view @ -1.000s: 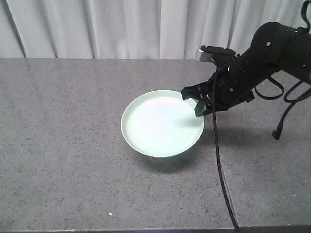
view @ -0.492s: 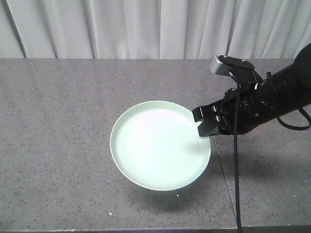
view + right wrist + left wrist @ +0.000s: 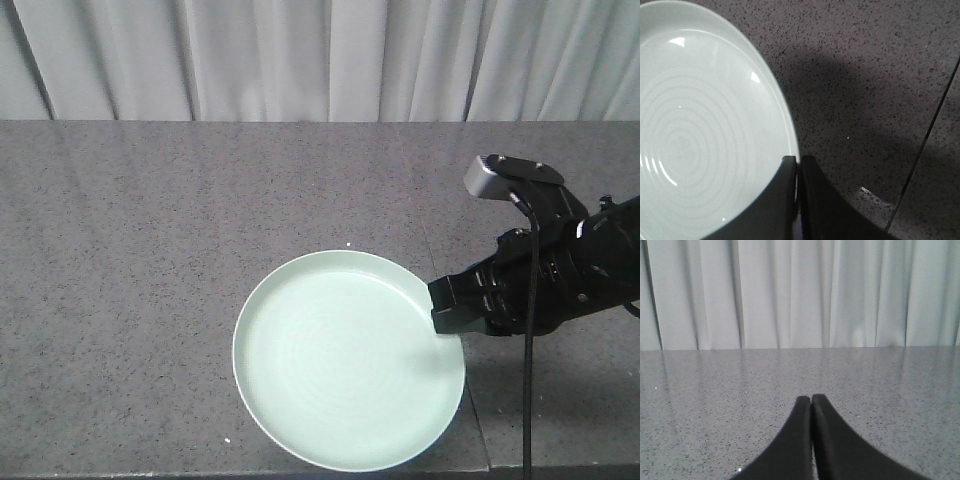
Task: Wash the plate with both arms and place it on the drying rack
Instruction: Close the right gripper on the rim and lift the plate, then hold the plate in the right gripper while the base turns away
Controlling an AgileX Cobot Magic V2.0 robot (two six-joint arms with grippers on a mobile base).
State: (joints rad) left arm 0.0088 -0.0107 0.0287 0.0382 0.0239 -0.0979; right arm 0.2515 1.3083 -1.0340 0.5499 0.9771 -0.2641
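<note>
Nearest the front camera, the plate point(image 3: 348, 360) hangs over the counter's point(image 3: 150, 220) near edge. The shadow under it in the right wrist view suggests it is lifted clear. The right gripper point(image 3: 447, 308) pinches its rim at about two o'clock. The plate looks stiff, glossy and probably brittle, so a one-sided rim hold invites tilting or slipping, more so once wet. A second hold near eight o'clock would likely steady it. Farther off, the left gripper point(image 3: 811, 400) has its jaws pressed together on nothing, facing bare counter and the curtain point(image 3: 790, 290).
</note>
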